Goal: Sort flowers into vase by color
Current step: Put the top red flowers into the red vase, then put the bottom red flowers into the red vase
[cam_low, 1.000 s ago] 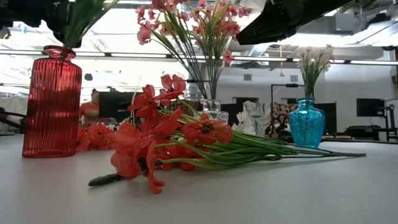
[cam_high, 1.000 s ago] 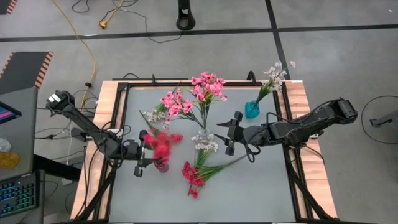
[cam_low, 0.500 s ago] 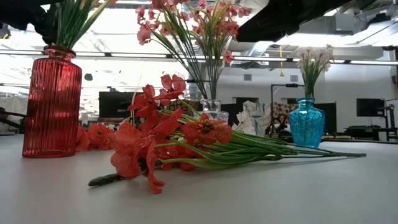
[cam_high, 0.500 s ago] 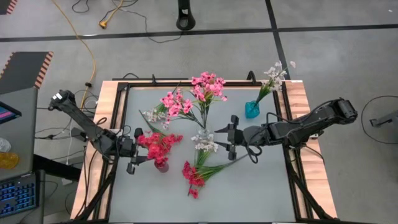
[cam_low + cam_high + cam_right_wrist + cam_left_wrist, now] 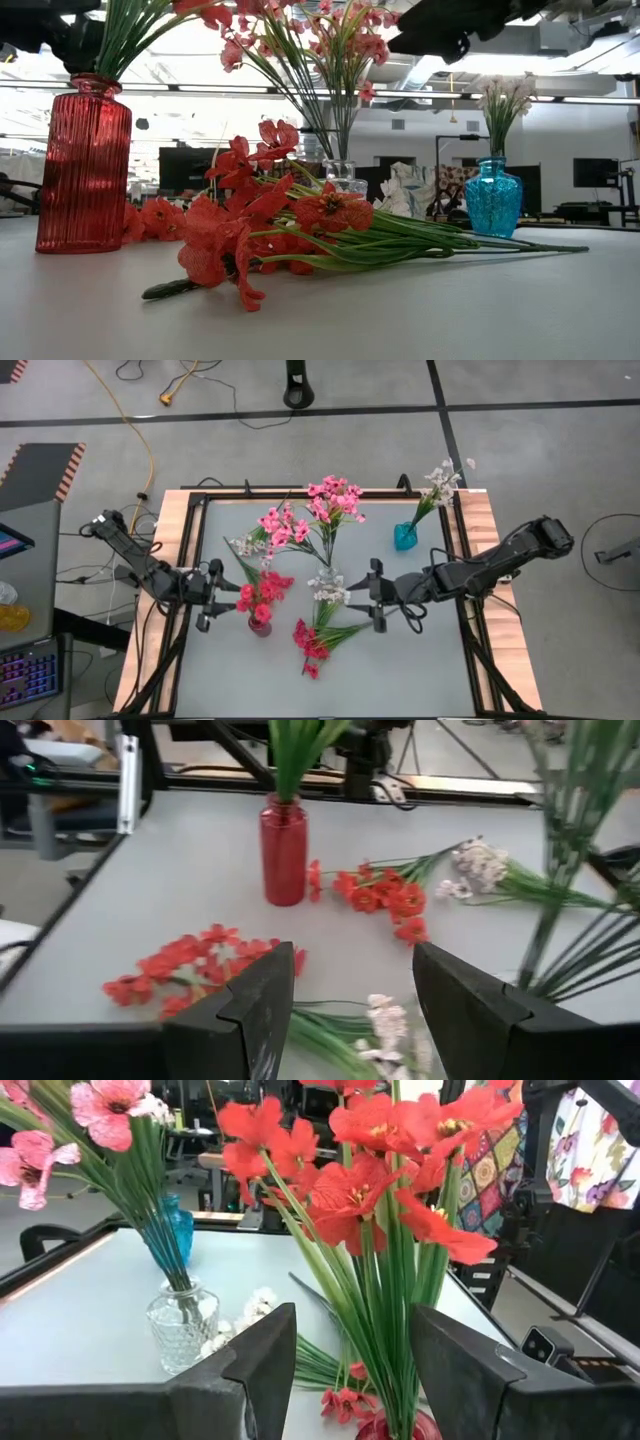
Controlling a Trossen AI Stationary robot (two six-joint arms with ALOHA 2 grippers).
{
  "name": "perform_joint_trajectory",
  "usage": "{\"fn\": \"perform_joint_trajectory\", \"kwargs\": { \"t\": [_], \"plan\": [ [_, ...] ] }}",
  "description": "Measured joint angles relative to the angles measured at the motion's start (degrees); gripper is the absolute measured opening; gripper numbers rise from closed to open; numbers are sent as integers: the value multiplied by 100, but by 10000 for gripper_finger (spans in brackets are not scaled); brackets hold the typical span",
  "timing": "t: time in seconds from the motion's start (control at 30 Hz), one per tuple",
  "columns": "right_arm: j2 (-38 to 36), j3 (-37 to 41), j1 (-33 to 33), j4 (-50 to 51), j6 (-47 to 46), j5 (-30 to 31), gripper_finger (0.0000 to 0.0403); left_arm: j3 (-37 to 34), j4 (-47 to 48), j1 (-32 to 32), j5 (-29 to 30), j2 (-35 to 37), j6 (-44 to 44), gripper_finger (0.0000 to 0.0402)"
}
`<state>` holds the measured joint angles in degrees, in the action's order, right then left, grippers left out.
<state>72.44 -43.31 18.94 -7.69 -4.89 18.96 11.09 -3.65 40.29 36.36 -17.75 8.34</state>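
Note:
A red vase (image 5: pixel 260 625) holds red flowers (image 5: pixel 262 592) that stand up in its mouth (image 5: pixel 395 1425). My left gripper (image 5: pixel 212 599) is open just left of them, its fingers level and short of the stems. A clear vase (image 5: pixel 183 1315) holds pink flowers (image 5: pixel 325 510), and a blue vase (image 5: pixel 405 537) holds white ones (image 5: pixel 440 485). More red flowers (image 5: pixel 312 643) and white flowers (image 5: pixel 326 588) lie flat on the table. My right gripper (image 5: pixel 373 596) hovers open to the right of the lying white flowers.
Another white sprig (image 5: pixel 250 545) lies left of the clear vase, and more red blossoms (image 5: pixel 385 895) lie on the table by the red vase. A raised black frame (image 5: pixel 200 500) runs round the grey table. Bare table lies along the near edge.
My left gripper has drawn back toward the table's left edge, away from the red vase. The red flowers stay in the vase and have settled upright. My right gripper has swung a little toward the near edge and turned about.

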Motion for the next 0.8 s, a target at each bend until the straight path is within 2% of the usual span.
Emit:
{"fn": "perform_joint_trajectory", "kwargs": {
  "t": [0.17,0.3,0.57,0.8],
  "plan": [
    [191,0,167,-30,-224,0,228,0,70,0,4,124,-40,181],
    [739,0,262,-169,-224,-9,222,0,140,0,4,126,-42,181],
    [1925,-418,284,-210,-233,-534,218,0,134,2,4,128,-37,181],
    [2419,-1041,303,762,-387,-879,218,0,145,0,2,126,-24,181]
  ]
}}
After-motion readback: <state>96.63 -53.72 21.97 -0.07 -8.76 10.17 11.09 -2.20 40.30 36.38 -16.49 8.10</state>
